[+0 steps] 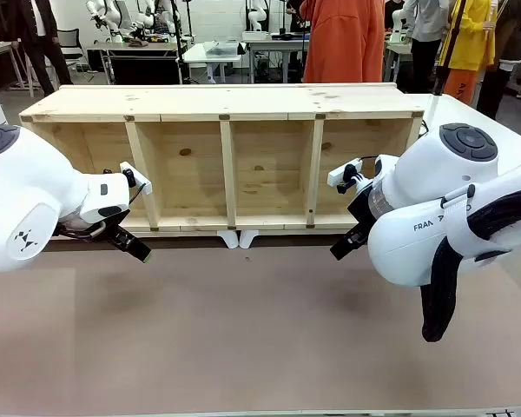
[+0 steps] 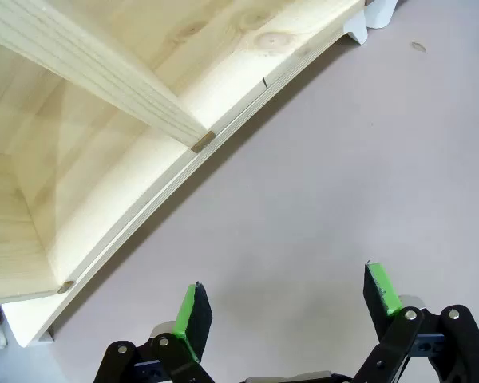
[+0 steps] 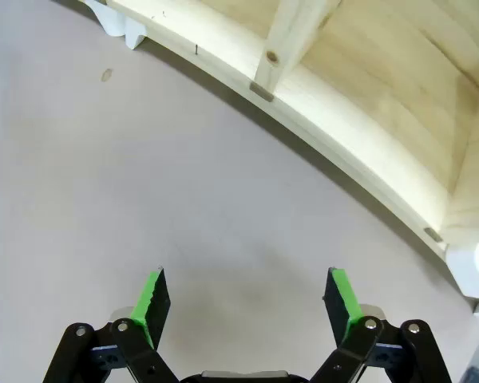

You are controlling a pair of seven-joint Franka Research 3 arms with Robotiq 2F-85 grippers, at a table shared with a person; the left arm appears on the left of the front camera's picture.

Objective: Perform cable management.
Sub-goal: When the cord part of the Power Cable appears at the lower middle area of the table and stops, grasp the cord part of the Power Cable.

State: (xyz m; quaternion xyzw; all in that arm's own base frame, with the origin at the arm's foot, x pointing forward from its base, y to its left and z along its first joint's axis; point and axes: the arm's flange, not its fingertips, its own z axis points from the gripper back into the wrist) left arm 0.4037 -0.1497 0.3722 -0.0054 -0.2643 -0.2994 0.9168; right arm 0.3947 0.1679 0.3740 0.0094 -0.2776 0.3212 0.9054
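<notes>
From the front, the wooden shelf unit [image 1: 226,165] lies along the table [image 1: 243,330] with its compartments facing the robot. Its far side is hidden, and where the cable lies cannot be told. The left gripper [image 1: 132,244] and the right gripper [image 1: 346,245] hang low before the shelf's lower rail, each largely masked by its own arm, so their spread is hard to read here. In the left wrist view, the left gripper [image 2: 287,291] has its green-padded fingers [image 2: 193,313] wide apart over bare tabletop, touching nothing. In the right wrist view, the right gripper [image 3: 246,283] is likewise spread wide and empty, and the shelf's corner is cut off at the edge.
</notes>
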